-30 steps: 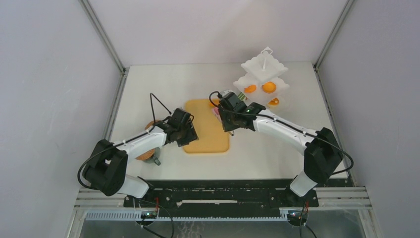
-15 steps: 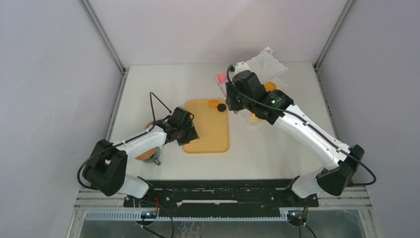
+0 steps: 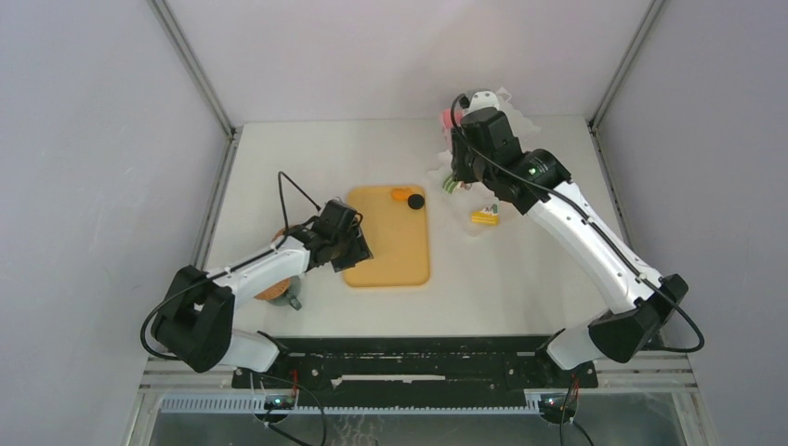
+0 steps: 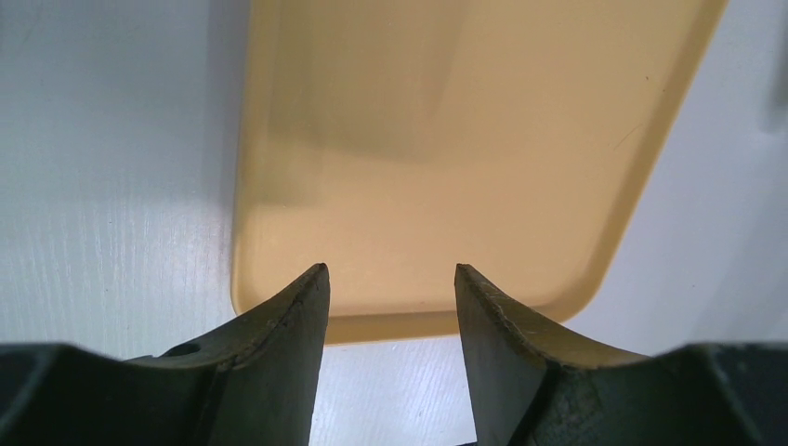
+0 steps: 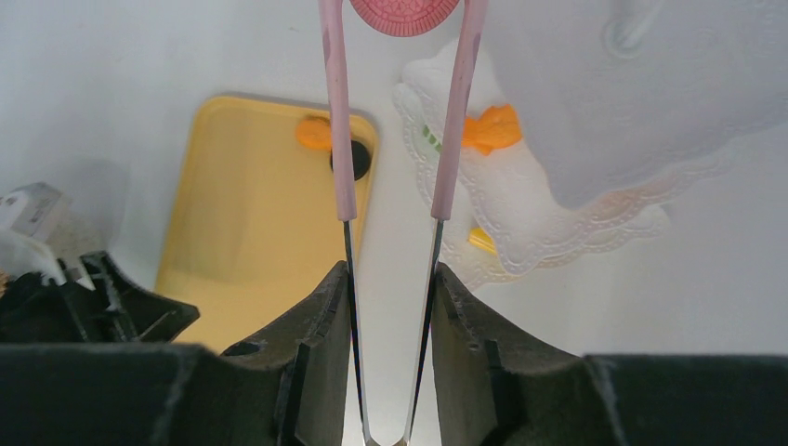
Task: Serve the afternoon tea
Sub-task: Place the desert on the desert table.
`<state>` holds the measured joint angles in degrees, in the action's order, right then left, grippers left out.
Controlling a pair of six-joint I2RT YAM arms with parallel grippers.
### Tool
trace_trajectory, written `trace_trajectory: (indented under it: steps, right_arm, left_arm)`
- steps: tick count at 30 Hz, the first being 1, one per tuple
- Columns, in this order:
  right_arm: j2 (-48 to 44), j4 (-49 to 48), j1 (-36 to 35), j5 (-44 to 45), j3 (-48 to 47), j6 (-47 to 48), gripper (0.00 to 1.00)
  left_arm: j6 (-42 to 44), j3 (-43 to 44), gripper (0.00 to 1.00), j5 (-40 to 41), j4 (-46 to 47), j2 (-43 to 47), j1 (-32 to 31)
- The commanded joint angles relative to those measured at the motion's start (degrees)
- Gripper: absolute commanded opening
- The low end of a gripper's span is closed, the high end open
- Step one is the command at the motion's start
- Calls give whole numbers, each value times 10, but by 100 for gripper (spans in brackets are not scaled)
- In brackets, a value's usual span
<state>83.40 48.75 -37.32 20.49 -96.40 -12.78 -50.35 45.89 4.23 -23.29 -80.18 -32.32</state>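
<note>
My right gripper (image 5: 390,269) is shut on the thin pink tongs (image 5: 339,139), and their tips pinch a pink round (image 5: 405,14). In the top view that pink round (image 3: 446,121) hangs high at the back, beside the white tiered stand (image 5: 650,93). One orange tart (image 5: 491,130) and a yellow wedge (image 5: 480,240) lie on the stand's lower tiers. Another orange tart (image 3: 401,195) and a black round (image 3: 416,201) sit at the far end of the tan board (image 3: 390,242). My left gripper (image 4: 390,269) is open and empty over the board's (image 4: 446,139) near edge.
A cork coaster (image 3: 272,292) with a mug on it lies at the left, mostly hidden under my left arm. The cell's walls and metal posts close in the table at the back and on both sides.
My right arm has lifted the tongs with the pink round off the board and carried them back and right, up to the tiered stand. The left arm has barely moved.
</note>
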Motion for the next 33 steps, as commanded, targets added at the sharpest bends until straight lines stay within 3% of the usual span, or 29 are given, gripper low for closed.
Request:
trace_trajectory:
  steps: [1,16,33]
  right_arm:
    - [7,-9,23,6,-29,13,27]
    - [44,-9,68,-11,-48,14,28]
    - [85,-3,93,-13,-75,11,38]
  left_arm:
    - [18,37,57,9,-3,23,4]
    - [20,40,57,5,-1,13,5]
    - [26,46,57,0,2,1,10]
